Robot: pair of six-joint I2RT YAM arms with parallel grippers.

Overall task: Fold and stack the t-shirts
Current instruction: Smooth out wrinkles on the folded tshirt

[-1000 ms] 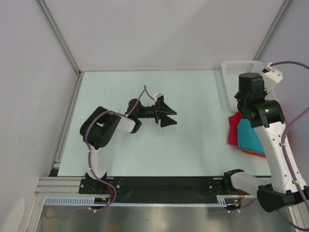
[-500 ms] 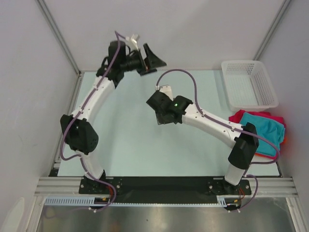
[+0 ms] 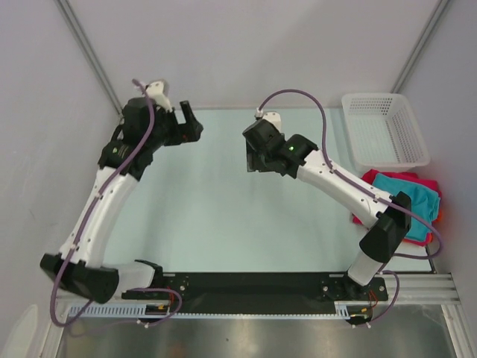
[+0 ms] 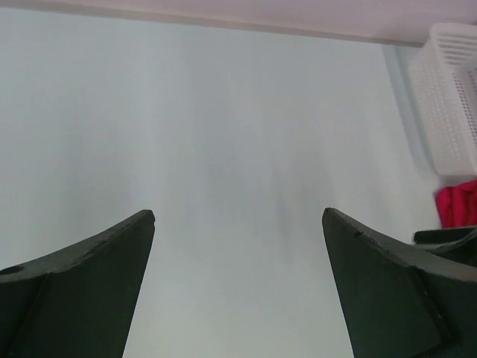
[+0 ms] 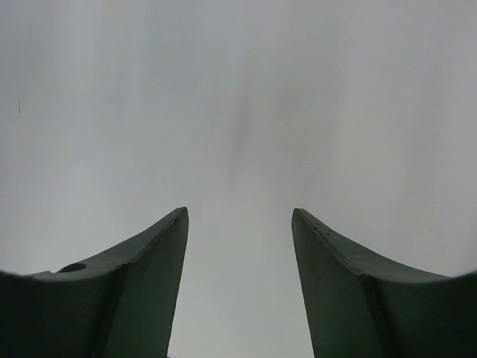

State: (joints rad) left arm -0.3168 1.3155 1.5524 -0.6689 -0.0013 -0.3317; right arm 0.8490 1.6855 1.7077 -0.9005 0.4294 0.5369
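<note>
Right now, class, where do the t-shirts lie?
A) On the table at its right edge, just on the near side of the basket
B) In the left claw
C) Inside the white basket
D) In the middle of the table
A: the t-shirts lie piled on the table at its right edge, just nearer the arms than the white basket.

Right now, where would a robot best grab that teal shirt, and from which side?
Probably the far edge of the teal shirt, from above on the table-centre side: it lies flat atop the pink shirt, and that edge is uncovered.
</note>
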